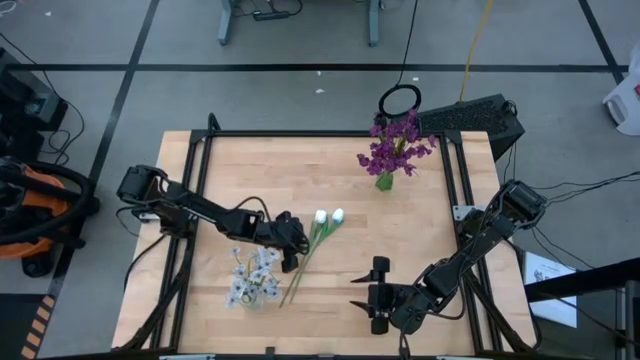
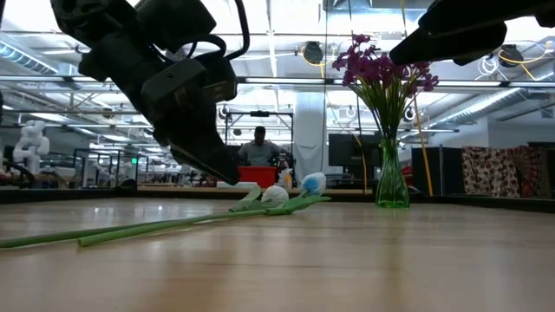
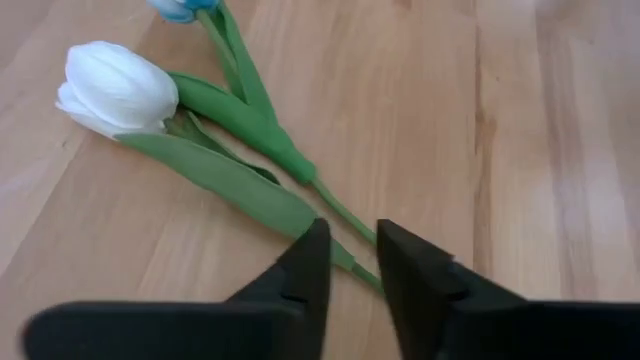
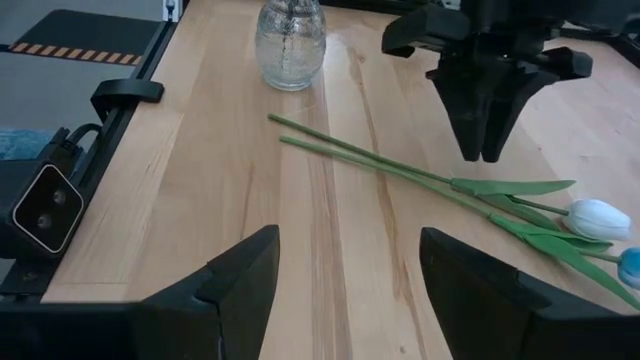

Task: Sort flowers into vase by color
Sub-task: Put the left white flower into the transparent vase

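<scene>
A white and a light blue tulip flower (image 1: 328, 215) lie on the wooden table, their long green stems (image 4: 380, 160) running toward the near left. My left gripper (image 3: 352, 240) hangs just over those stems, fingers slanting down and a little apart; one stem runs into the gap, and I see no touch. A round glass vase (image 4: 290, 45) with a pale sprig (image 1: 250, 275) stands near the stems' ends. A green vase (image 2: 392, 186) of purple flowers (image 1: 395, 145) stands at the far right. My right gripper (image 1: 362, 295) waits open near the front edge, empty.
Black frame rails (image 1: 200, 170) run along the table's left, right and far sides. Bare wood (image 1: 400, 240) lies between the tulips and the purple flowers. In the low view a person (image 2: 260, 147) sits in the room far behind the table.
</scene>
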You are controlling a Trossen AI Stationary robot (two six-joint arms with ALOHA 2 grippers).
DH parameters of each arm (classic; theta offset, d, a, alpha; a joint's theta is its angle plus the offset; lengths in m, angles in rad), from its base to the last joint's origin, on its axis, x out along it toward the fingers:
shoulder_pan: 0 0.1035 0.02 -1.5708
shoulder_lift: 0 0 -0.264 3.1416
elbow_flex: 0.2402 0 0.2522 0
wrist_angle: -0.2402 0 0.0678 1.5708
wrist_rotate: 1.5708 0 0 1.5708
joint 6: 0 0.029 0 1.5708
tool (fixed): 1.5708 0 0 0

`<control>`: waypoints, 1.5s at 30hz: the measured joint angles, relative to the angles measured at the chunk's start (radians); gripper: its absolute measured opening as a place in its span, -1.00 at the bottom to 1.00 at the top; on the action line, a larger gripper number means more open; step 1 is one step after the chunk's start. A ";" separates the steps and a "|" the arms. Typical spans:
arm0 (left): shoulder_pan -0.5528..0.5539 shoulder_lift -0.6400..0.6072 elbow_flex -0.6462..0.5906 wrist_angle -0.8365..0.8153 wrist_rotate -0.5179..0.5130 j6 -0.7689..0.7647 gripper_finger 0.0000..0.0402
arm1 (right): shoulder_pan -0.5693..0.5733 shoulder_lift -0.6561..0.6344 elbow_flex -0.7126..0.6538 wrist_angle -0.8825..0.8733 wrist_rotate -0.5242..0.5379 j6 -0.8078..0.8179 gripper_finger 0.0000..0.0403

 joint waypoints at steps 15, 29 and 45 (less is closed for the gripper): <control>-0.076 0.058 0.001 0.002 -0.189 -0.109 0.21 | 0.000 0.000 0.000 0.000 0.000 -0.002 0.16; -0.112 0.148 0.003 0.056 -0.221 -0.141 0.21 | 0.000 0.000 0.000 0.000 0.000 -0.003 0.16; -0.115 0.154 0.003 0.066 -0.226 -0.179 0.21 | 0.000 0.000 0.000 0.000 -0.001 -0.003 0.16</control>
